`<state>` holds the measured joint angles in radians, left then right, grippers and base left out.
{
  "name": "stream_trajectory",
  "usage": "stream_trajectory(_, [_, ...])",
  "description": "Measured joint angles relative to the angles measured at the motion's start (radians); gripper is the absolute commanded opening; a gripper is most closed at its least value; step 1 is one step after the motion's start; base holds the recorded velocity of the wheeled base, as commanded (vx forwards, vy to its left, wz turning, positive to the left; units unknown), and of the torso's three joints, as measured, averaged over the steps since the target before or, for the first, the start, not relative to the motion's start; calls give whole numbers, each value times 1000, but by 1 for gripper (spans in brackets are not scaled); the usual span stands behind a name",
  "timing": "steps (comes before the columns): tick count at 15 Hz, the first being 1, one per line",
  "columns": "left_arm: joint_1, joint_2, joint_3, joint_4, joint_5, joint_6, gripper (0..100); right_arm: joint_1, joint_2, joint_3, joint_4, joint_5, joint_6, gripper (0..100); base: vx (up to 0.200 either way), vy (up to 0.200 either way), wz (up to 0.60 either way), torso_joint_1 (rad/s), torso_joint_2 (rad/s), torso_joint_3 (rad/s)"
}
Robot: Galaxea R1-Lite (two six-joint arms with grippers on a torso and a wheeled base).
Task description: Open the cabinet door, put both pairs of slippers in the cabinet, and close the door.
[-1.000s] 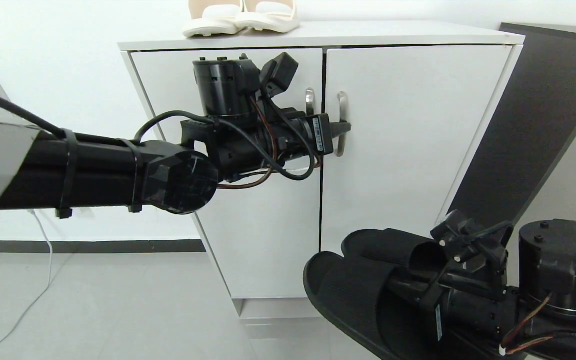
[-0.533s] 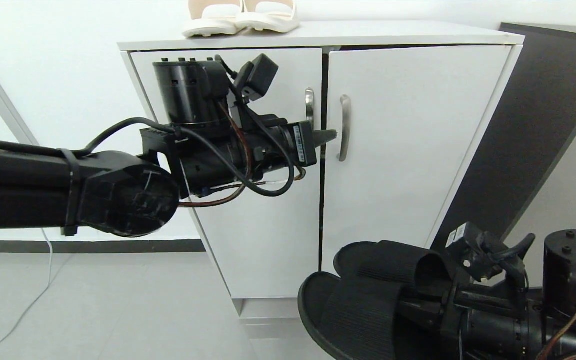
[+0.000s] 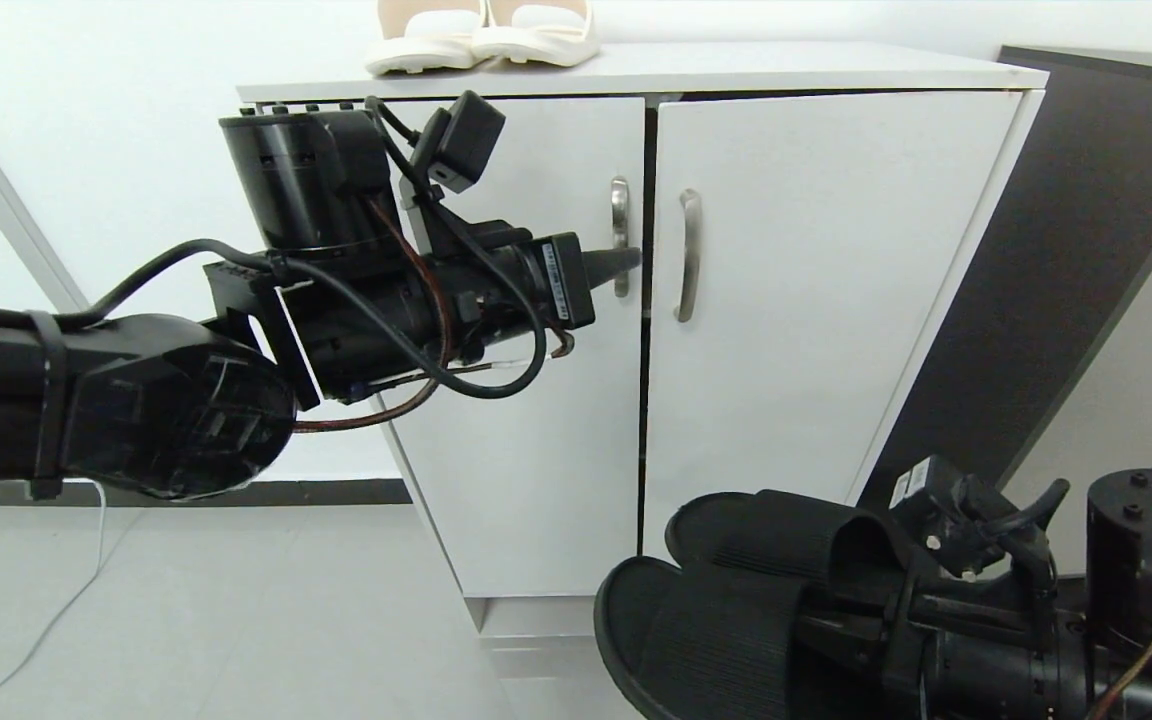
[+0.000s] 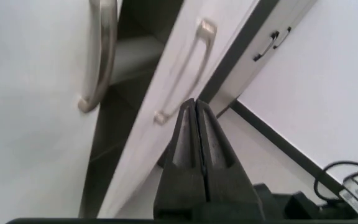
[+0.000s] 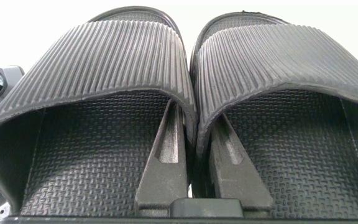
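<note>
Head view, items as I read them from the console:

1. Cabinet [image 3: 526,470]: white, two doors. The right door [image 3: 826,300] stands slightly ajar, with a dark gap along the cabinet's centre seam. Each door carries an upright metal handle beside that seam: left handle [image 3: 620,215], right handle [image 3: 688,255].
2. Cream slippers [image 3: 484,35]: one pair, side by side on the cabinet's top, above its left door.
3. Left gripper [image 3: 621,263]: in front of the cabinet at handle height, tip over the seam area. In the left wrist view the left gripper [image 4: 196,109] has its fingers pressed flat together with nothing between them. It points at the gap just beside the left handle. I cannot tell whether it touches either handle.
4. Black slippers [image 3: 736,600]: ribbed pair, held low in front of the cabinet's right door, clear of it.
5. Right gripper [image 5: 196,118]: one finger inside each black slipper [image 5: 104,93], pinching their adjoining side walls together.
6. Dark panel [image 3: 1086,250]: leaning beside the cabinet's right side.
7. Cable [image 3: 56,610]: on the floor left of the cabinet.
</note>
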<state>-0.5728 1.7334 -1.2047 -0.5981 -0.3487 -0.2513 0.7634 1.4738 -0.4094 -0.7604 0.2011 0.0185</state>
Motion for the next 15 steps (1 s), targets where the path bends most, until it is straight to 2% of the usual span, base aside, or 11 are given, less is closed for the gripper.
stream_trajectory(5, [24, 85, -112, 2, 0, -1, 0, 0, 5, 1, 0, -3, 0, 0, 0, 0, 0, 0, 0, 0])
stream_trajectory(10, [49, 149, -179, 2, 0, -2, 0, 0, 17, 1, 0, -6, 0, 0, 0, 0, 0, 0, 0, 0])
stream_trajectory(15, [47, 204, -243, 7, 0, -3, 0, 1, 33, 2, 0, -7, -1, 0, 0, 0, 0, 0, 0, 0])
